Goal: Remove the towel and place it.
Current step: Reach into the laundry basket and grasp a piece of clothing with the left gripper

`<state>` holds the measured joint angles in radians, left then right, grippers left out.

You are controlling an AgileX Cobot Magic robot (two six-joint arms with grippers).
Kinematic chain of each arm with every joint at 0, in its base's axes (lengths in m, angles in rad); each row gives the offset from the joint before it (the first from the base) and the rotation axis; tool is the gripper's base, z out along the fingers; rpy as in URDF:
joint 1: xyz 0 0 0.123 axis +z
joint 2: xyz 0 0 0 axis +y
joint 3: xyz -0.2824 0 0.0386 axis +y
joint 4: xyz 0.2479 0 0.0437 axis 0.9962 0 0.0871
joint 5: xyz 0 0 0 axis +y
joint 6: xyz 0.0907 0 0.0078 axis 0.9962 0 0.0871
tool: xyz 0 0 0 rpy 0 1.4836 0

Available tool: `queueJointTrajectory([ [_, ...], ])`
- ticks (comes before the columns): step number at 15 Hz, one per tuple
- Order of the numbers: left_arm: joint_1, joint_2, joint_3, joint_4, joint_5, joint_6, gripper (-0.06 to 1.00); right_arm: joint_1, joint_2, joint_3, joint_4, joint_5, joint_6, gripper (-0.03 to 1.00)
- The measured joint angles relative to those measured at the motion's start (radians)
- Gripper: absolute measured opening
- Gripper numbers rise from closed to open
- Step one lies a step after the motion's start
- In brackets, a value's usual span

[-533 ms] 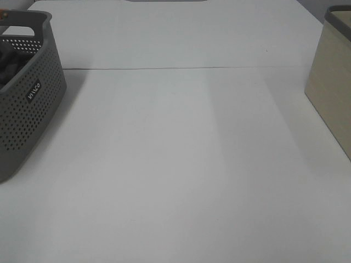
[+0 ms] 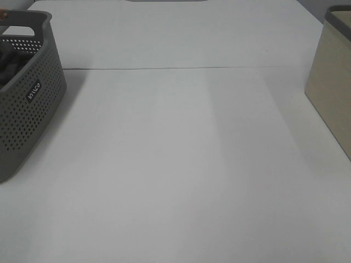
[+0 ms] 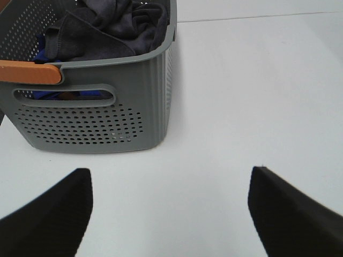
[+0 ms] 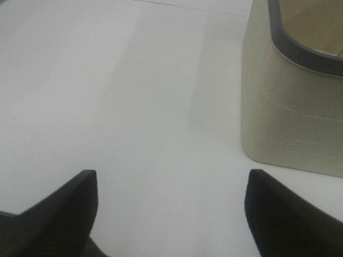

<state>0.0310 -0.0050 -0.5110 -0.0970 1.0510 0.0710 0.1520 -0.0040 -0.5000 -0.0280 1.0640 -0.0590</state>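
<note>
No shift is being seen vs. prior frame. Towel (image 3: 107, 27), in basket (image 3: 107, 126), is being faced by nearer left gripper (image 3: 169, 182), wide open, empty, as is right gripper (image 4: 171, 182).

Found one small dark label with white letters (image 2: 34, 91) on the side wall of the grey perforated plastic basket (image 2: 22, 123); lettering looks like "VILCO".

Basket (image 2: 27, 109): on the tabletop (image 2: 181, 164).
Towel (image 3: 107, 27): inside the basket, uppermost.
Second cloth (image 3: 40, 53): inside the basket, under the towel.
Bin (image 2: 332, 82): well right of the basket.
Left tool (image 3: 169, 184): facing the basket's handle end, apart.
</note>
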Motion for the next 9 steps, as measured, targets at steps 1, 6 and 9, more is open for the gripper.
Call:
queueJointTrajectory([
  [1, 0.000, 0.000, 0.000, 0.000, 0.000, 0.000, 0.75, 0.000, 0.000, 0.000, -0.001, 0.000, 0.000, 0.74],
  [6, 0.000, 0.000, 0.000, 0.000, 0.000, 0.000, 0.75, 0.000, 0.000, 0.000, 0.000, 0.000, 0.000, 0.74],
  [9, 0.000, 0.000, 0.000, 0.000, 0.000, 0.000, 0.75, 0.000, 0.000, 0.000, 0.000, 0.000, 0.000, 0.74],
])
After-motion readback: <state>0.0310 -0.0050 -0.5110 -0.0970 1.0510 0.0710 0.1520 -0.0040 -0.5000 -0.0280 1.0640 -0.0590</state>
